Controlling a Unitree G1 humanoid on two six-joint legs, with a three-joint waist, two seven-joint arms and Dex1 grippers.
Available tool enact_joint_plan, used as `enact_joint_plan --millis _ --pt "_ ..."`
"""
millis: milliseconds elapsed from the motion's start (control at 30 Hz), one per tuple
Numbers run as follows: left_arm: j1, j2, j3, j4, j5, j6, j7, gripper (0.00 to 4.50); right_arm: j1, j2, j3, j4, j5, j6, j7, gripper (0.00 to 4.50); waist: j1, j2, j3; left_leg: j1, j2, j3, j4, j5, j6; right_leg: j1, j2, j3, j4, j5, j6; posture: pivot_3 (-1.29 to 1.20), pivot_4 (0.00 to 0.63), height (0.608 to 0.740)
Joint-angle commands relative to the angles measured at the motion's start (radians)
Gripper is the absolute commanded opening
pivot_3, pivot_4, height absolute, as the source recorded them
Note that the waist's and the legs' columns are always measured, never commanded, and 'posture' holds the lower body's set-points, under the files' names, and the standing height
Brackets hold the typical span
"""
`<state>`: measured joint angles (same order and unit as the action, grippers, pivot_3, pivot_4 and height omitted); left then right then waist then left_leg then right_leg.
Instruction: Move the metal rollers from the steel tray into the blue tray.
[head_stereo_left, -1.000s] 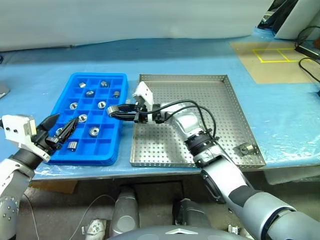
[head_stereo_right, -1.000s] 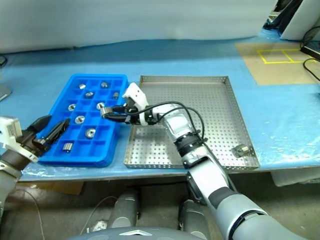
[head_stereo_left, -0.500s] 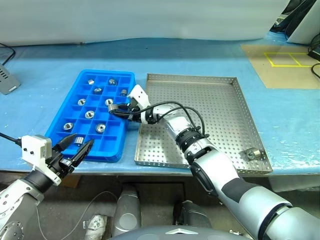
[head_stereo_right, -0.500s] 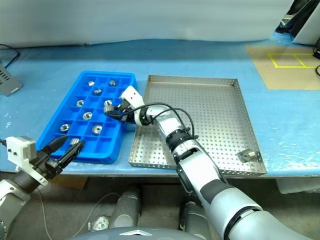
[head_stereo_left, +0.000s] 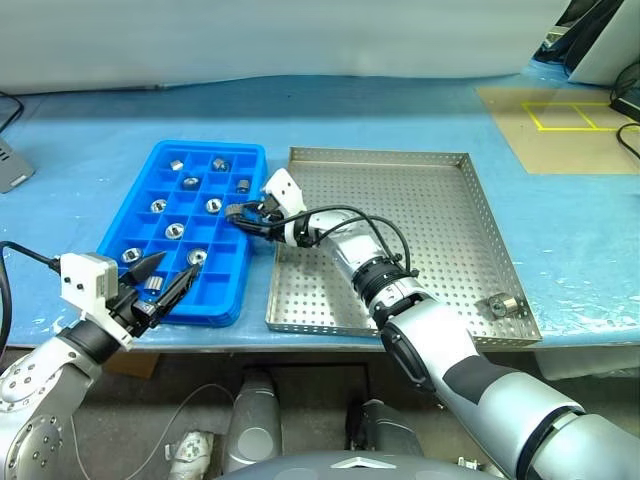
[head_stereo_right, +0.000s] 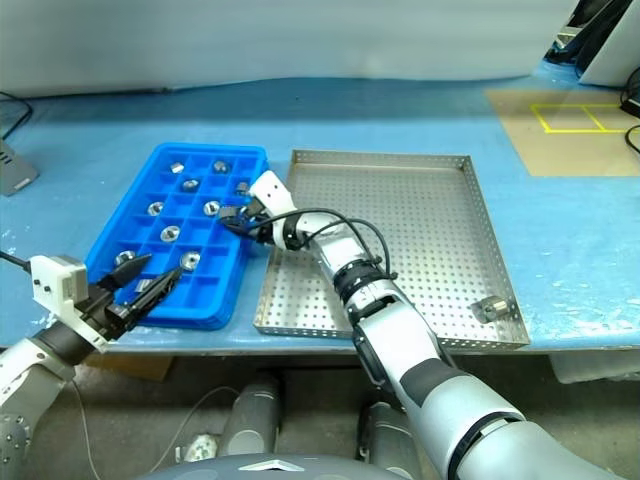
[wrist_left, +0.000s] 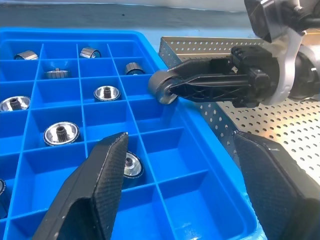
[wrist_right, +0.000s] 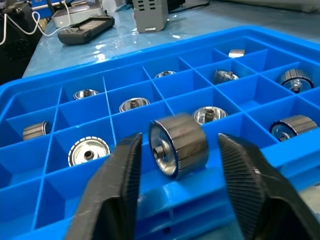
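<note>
A blue tray (head_stereo_left: 150, 205) with square compartments is seen on the blue-covered bench (head_stereo_left: 90, 130), and a steel tray (head_stereo_left: 450, 210) with a perforated floor lies just beside it on its right. About ten metal rollers are spread through the blue tray's compartments, one to a cell, mostly toward its far and left parts. One more roller (head_stereo_left: 500, 305) is left in the steel tray, at its near right corner.

The right gripper (wrist_right: 175, 150) is reached across from the steel tray, level and pointing left, over the right edge of the blue tray. A roller (wrist_right: 178, 145) is seen between its two fingers (wrist_right: 117, 185), lying on its side with its holed end toward the camera. In the right wrist view a narrow gap shows on each side of the roller, so the fingers stand parted around it; whether they are touching it cannot be told. The roller is just above the blue tray's right wall, by an unfilled compartment.

The left gripper (head_stereo_left: 165, 280) is held at the near left corner of the blue tray, its fingers (wrist_left: 95, 185) spread wide with nothing between them, pointing across the tray toward the right gripper.
</note>
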<state>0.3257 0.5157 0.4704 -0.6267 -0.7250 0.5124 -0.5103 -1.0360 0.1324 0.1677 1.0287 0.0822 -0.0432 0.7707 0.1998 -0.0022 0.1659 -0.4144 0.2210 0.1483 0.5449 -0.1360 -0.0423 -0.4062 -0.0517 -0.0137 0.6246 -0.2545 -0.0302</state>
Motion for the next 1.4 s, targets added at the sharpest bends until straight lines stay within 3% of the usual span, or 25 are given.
enact_joint_plan --millis 33,200,333,600,733,933,1200,1333,1400 --pt "-0.008 0.005 -0.003 0.002 0.004 -0.013 -0.002 3.55 0.011 0.065 -0.013 -0.062 0.024 0.017 0.016 3.52 0.0 0.0 0.0 0.0 0.0 0.0 0.0 0.0 0.0 0.0 0.0 0.0 0.0 0.0 0.0 0.35 0.15 0.74" --pt "-0.04 0.009 -0.022 0.025 0.008 -0.015 -0.007 3.55 0.019 0.044 -0.012 -0.1 0.018 0.029 0.015 3.52 -0.001 0.0 0.0 0.0 0.0 0.0 0.0 0.0 0.0 0.0 0.0 0.0 0.001 0.0 0.0 0.32 0.15 0.74" --pt "-0.094 0.017 -0.056 0.05 0.009 -0.011 -0.02 3.55 0.024 -0.035 -0.044 -0.201 0.048 0.089 0.05 3.52 -0.001 0.0 0.0 0.0 0.0 0.0 0.001 0.0 -0.001 0.0 0.0 0.0 0.002 0.0 0.0 0.26 0.15 0.74" --pt "-0.285 0.007 -0.25 0.199 0.049 -0.011 -0.103 3.55 0.303 -0.423 -0.028 -0.793 0.098 0.395 0.246 3.52 -0.004 0.0 -0.001 0.003 -0.003 0.0 0.005 0.002 -0.003 0.008 -0.001 0.0 -0.001 0.003 0.005 0.05 0.15 0.74" --pt "-0.418 -0.018 -0.357 0.314 0.088 -0.026 -0.17 3.55 0.436 -0.608 -0.081 -1.03 0.138 0.544 0.261 3.52 -0.052 0.0 -0.001 0.005 -0.004 0.001 0.006 0.003 -0.005 0.008 -0.001 0.003 0.001 0.004 0.006 -0.06 0.15 0.74" --pt "-0.548 -0.081 -0.466 0.445 0.131 -0.051 -0.254 3.55 0.591 -0.806 -0.213 -1.191 0.171 0.67 0.212 3.52 -0.125 0.001 -0.001 0.012 -0.004 0.005 0.005 0.003 -0.004 0.012 0.0 0.008 0.001 0.005 0.005 -0.19 0.15 0.74" --pt "-0.588 -0.143 -0.523 0.526 0.16 -0.068 -0.314 3.55 0.856 -1.003 -0.352 -1.338 0.201 0.694 0.232 3.52 -0.166 0.003 -0.002 0.013 -0.005 0.009 0.007 -0.003 0.006 0.013 0.0 0.011 -0.002 0.002 0.001 -0.31 0.15 0.74" --pt "-0.6 -0.16 -0.536 0.573 0.18 -0.082 -0.34 3.55 0.909 -1.068 -0.365 -1.327 0.197 0.619 0.264 4.36 -0.183 0.003 -0.002 0.019 -0.004 0.014 0.01 -0.005 0.01 0.017 -0.001 0.015 -0.002 0.002 0.001 -0.33 0.15 0.74" --pt "-0.595 -0.168 -0.544 0.569 0.187 -0.084 -0.344 3.55 0.898 -1.079 -0.342 -1.288 0.158 0.605 0.227 4.48 -0.19 0.003 -0.002 0.023 -0.004 0.016 0.012 -0.006 0.011 0.02 -0.002 0.016 -0.002 0.002 0.001 -0.33 0.15 0.74"
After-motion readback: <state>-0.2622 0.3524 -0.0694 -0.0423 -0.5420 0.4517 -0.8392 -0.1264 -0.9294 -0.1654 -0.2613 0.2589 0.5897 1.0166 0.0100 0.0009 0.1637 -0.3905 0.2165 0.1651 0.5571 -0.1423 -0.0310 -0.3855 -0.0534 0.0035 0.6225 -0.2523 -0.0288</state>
